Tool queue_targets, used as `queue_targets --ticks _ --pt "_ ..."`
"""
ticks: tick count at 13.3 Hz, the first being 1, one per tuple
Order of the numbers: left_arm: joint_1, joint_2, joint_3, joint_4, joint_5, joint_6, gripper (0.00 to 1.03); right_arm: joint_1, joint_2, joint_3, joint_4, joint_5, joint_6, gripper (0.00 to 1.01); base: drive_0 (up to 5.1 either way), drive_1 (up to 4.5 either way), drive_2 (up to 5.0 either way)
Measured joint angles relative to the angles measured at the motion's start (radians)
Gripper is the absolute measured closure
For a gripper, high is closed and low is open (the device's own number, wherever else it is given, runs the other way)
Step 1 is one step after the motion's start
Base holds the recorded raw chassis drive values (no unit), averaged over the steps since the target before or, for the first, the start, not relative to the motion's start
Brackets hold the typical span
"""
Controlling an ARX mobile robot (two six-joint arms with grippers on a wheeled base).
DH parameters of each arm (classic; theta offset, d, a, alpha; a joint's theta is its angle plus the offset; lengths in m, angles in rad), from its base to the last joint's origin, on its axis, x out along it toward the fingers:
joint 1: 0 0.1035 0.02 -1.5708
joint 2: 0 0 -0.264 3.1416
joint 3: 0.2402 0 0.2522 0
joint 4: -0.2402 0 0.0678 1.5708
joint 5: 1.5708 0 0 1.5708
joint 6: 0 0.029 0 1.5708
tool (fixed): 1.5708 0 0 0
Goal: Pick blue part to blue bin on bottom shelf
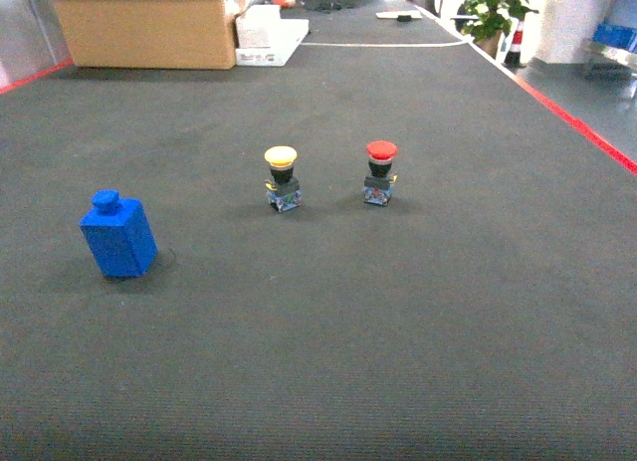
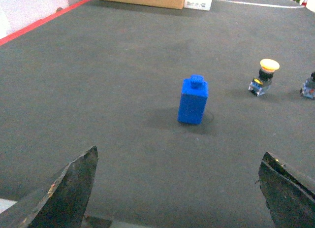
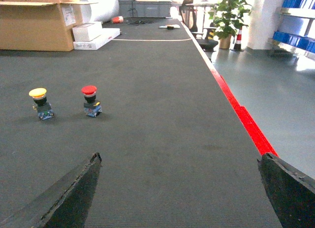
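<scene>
With both grippers spread wide and empty, the blue part (image 1: 118,236) stands left on the dark mat, probably top-heavy, so an off-centre left-gripper (image 2: 179,188) approach could topple it.

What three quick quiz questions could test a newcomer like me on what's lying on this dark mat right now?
1. True or false: the blue block stands left of the yellow button in the head view.
2. Which button is nearer the red floor line: (a) yellow, (b) red button?
3. Fill in: the left gripper is ____.

Key: 1 true; 2 b; 3 open, holding nothing.
</scene>
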Motion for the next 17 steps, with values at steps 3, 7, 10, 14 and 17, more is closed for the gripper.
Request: queue_targets --ticks 3,7,10,14,17 --pt "0.022 0.611 0.083 0.580 0.103 -0.024 0.05 0.000 0.000 0.000 0.000 0.000 0.000 0.03 0.0 0.00 0.0" --pt "0.029 1.344 0.295 0.977 0.218 -0.021 0.05 0.000 0.000 0.000 0.000 0.000 0.000 0.03 0.0 0.00 0.0" --pt "0.050 1.598 0.419 1.027 0.241 0.003 0.05 0.000 0.000 0.000 0.000 0.000 0.000 0.03 0.0 0.00 0.0" --pt "0.076 1.789 0.602 1.015 0.249 0.013 0.05 0.000 0.000 0.000 0.000 0.000 0.000 0.03 0.0 0.00 0.0" --pt "0.082 1.896 0.730 0.983 0.275 0.025 0.05 0.000 0.000 0.000 0.000 0.000 0.000 0.03 0.0 0.00 0.0"
